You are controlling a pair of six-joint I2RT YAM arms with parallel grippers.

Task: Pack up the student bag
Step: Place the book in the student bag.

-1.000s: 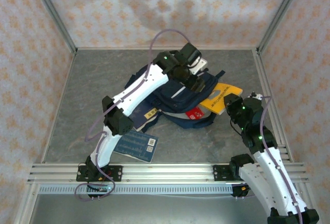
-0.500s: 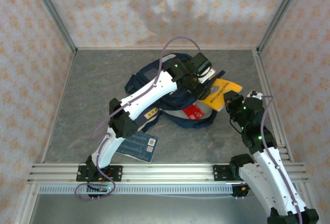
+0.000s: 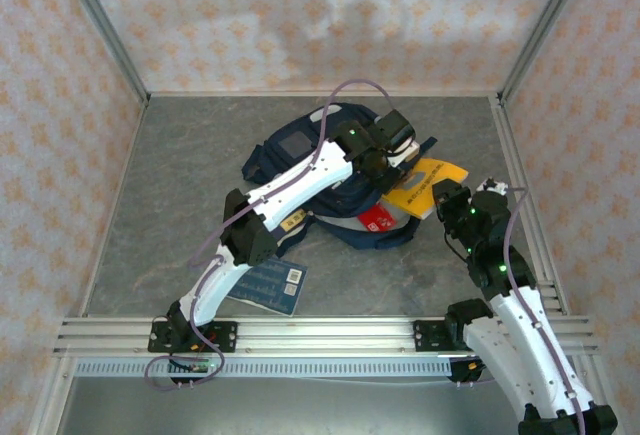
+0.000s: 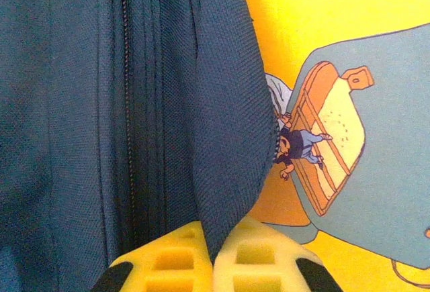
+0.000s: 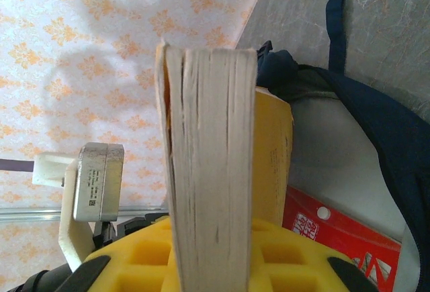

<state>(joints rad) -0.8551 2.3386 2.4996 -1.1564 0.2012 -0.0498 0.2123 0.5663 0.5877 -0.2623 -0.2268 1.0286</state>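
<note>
Over grey counter [image 3: 170, 185]: pinching student bag [image 4: 80, 104] fabric with left end effector [image 4: 213, 255], clamping yellow book [image 5: 211, 124] with right end effector [image 5: 211, 258].

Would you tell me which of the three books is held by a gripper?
The yellow book, clamped by the right gripper; the red one lies in the bag's opening and the blue one on the table.

The right gripper [image 5: 211, 255] clamps a thick yellow book [image 5: 211, 137] between its yellow fingers [image 5: 134, 265], with the page edges facing the camera and the book standing upright. Its far end reaches into the open mouth of the student bag [image 5: 383, 124], whose pale lining shows. A red booklet [image 5: 336, 235] lies in the opening, just beside the book. The bag rests on the grey table [image 5: 390, 10], near the patterned wall [image 5: 101, 50].
</note>
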